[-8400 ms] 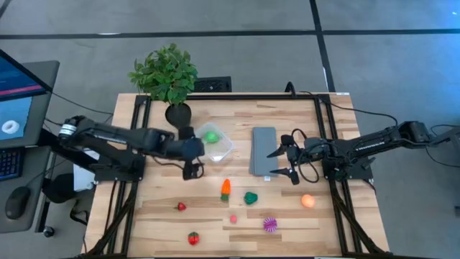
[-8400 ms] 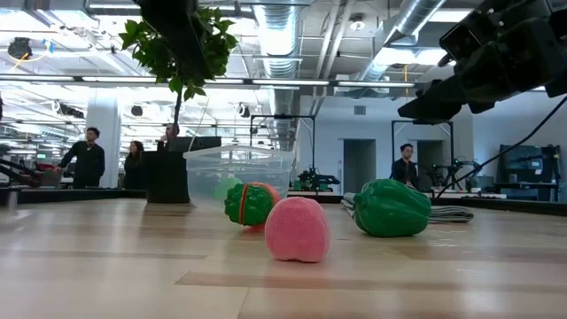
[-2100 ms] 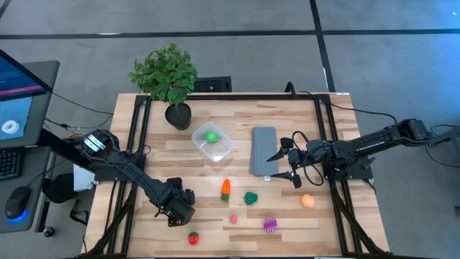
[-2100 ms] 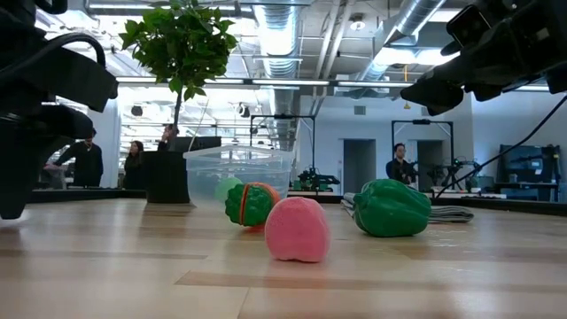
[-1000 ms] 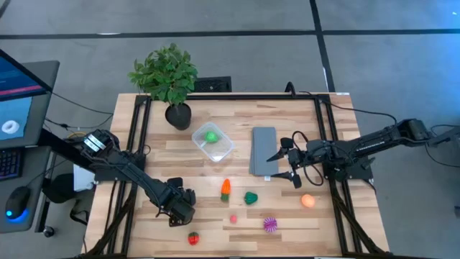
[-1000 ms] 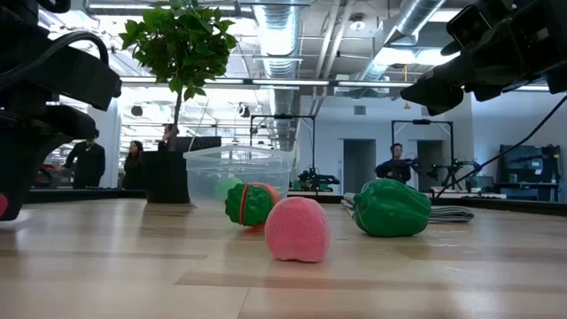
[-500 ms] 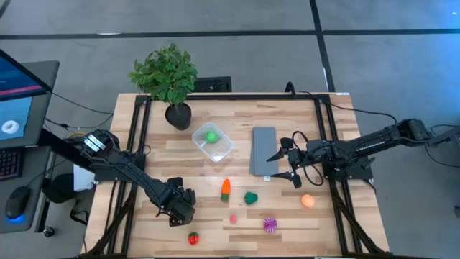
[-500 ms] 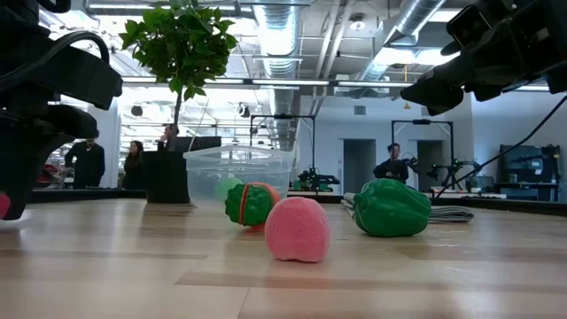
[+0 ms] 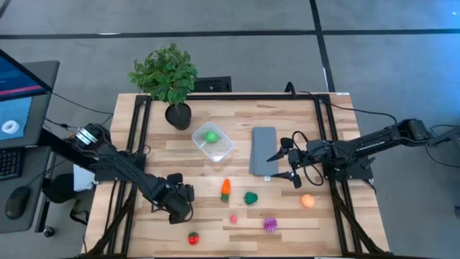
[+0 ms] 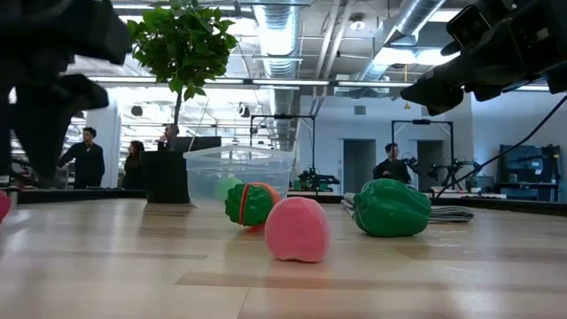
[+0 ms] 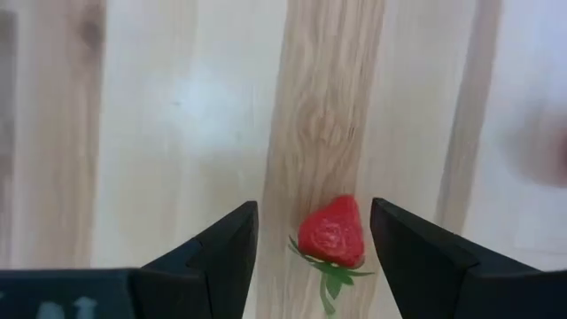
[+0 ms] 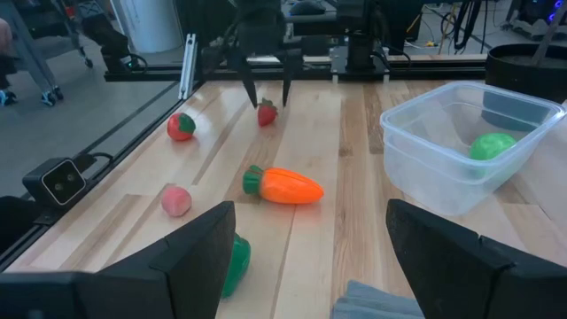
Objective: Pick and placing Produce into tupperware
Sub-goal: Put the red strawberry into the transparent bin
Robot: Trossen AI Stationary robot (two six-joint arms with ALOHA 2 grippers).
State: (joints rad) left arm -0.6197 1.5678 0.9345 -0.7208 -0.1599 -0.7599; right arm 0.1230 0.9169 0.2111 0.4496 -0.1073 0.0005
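A red strawberry piece (image 11: 331,232) lies on the table. My left gripper (image 11: 313,206) is open above it, one finger on each side, clear of it; it also shows in the right wrist view (image 12: 269,99). In the high view my left gripper (image 9: 180,203) hides the strawberry. The clear tupperware (image 9: 213,142) holds the green ball (image 9: 211,135). On the table lie the carrot (image 9: 226,188), dark green piece (image 9: 250,197), pink piece (image 9: 233,218), second red piece (image 9: 192,237), purple spiky ball (image 9: 269,224) and orange ball (image 9: 307,201). My right gripper (image 9: 282,165) waits open beside the grey slab.
The flat grey slab (image 9: 264,151) lies right of the tupperware. The potted plant (image 9: 167,75) stands at the table's far left corner. Black rails (image 9: 139,144) run along the table's left and right sides. People stand in the room beyond the table.
My left gripper has come down near the strawberry, and its arm has moved toward the table's near side. The strawberry has stayed on the table. The right arm has kept still.
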